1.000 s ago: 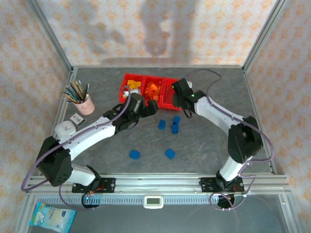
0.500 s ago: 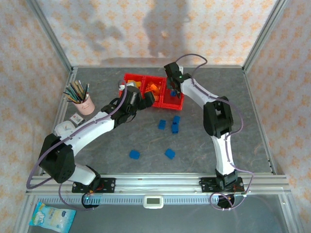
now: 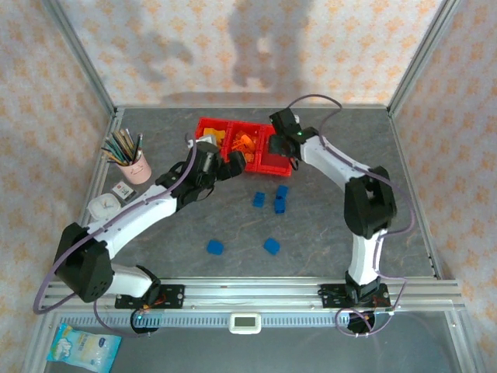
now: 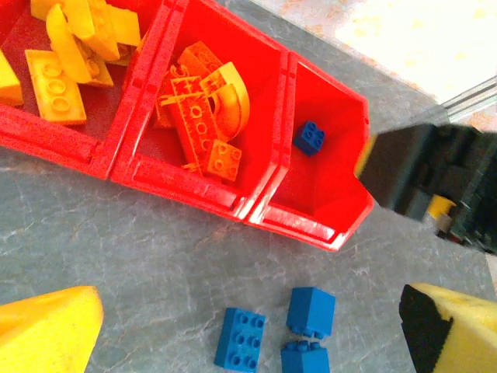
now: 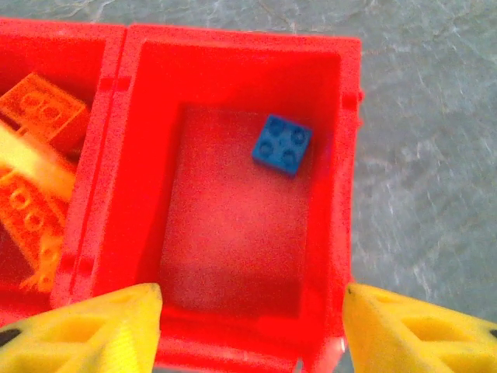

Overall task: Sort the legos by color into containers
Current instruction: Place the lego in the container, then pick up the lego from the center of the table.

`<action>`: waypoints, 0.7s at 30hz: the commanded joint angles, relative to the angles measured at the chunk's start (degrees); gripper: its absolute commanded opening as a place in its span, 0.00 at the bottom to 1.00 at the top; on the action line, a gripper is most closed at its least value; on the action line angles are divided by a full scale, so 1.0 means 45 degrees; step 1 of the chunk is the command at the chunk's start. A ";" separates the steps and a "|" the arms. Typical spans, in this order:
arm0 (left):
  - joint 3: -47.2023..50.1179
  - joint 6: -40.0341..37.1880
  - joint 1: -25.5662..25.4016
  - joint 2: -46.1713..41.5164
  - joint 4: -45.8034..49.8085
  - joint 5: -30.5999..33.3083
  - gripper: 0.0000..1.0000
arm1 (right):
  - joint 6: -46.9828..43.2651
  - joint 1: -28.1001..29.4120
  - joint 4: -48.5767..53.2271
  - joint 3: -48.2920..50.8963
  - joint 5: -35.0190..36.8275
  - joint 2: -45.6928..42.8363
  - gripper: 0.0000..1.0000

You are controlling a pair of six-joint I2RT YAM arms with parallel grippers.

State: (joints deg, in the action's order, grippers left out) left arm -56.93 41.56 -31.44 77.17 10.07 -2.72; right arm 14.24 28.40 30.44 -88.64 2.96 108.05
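Note:
Three joined red containers (image 3: pixel 208 124) stand at the table's back middle. The left one (image 4: pixel 46 132) holds yellow legos (image 4: pixel 78 31), the middle one (image 4: pixel 147 167) orange legos (image 4: pixel 203 116), and the right one (image 5: pixel 345 155) a single blue lego (image 5: pixel 282 144). Three blue legos (image 4: pixel 240 338) lie together on the table before the bins, and two more (image 3: pixel 215 247) sit nearer the arms. My left gripper (image 4: pixel 248 342) hangs open over the bins' front edge, holding nothing. My right gripper (image 5: pixel 252 334) is open and empty above the right container's near edge.
A pink pencil cup (image 3: pixel 137 168) stands at the left with a white timer (image 3: pixel 101 208) and a small card (image 3: pixel 122 189) close by. Metal frame rails (image 3: pixel 404 85) border the table. Patterned walls close in the back and sides.
My right arm reached out over the bins and drew back slightly, its gripper still above the right container. My left gripper shifted a little toward the bins. The loose blue legos have not moved.

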 commanded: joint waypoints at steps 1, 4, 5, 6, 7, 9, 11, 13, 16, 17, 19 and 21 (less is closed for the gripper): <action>0.0661 0.0016 -0.0282 -0.0806 -0.0090 -0.0260 0.99 | 0.0570 0.0389 -0.0221 0.1662 -0.0042 -0.1403 0.67; 0.1243 0.0204 -0.0608 -0.1355 -0.0137 -0.0057 0.99 | 0.0970 0.0909 -0.0333 0.3146 0.0541 -0.2224 0.72; 0.1413 0.0279 -0.0715 -0.1509 -0.0175 0.0017 0.99 | 0.1099 0.1039 -0.0371 0.3523 0.0644 -0.2430 0.73; 0.1592 0.0377 -0.0847 -0.1664 -0.0195 0.0090 0.99 | 0.1253 0.1200 -0.0461 0.3954 0.0588 -0.2647 0.75; 0.1746 0.0462 -0.0944 -0.1793 -0.0225 0.0176 0.99 | 0.1382 0.1325 -0.0554 0.4294 0.0508 -0.2826 0.76; 0.2099 0.0720 -0.1159 -0.2002 -0.0319 0.0381 0.99 | 0.1644 0.1618 -0.0882 0.5150 0.0315 -0.3127 0.79; 0.2484 0.0974 -0.1269 -0.2157 -0.0501 0.0428 0.99 | 0.1902 0.1824 -0.1030 0.5700 0.0279 -0.3172 0.80; 0.2832 0.1164 -0.1352 -0.2256 -0.0679 0.0457 0.99 | 0.1987 0.1962 -0.1227 0.6156 0.0152 -0.3067 0.80; 0.3079 0.1387 -0.1372 -0.2287 -0.0714 0.0507 0.99 | 0.2039 0.2081 -0.1554 0.6576 -0.0305 -0.2901 0.79; 0.3100 0.1371 -0.1372 -0.2285 -0.0713 0.0507 0.99 | 0.2052 0.2134 -0.1625 0.6664 -0.0345 -0.2817 0.79; 0.3108 0.1339 -0.1372 -0.2328 -0.0585 0.0627 0.99 | 0.2039 0.2218 -0.1673 0.6756 -0.0404 -0.2671 0.78; 0.3120 0.1306 -0.1372 -0.2416 -0.0462 0.0849 0.99 | 0.1945 0.2281 -0.1872 0.6898 -0.0504 -0.2521 0.75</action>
State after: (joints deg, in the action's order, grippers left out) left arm -43.33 46.72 -37.41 67.83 8.54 -1.96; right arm 22.28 37.82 24.73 -58.78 1.13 95.55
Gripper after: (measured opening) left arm 0.992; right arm 0.769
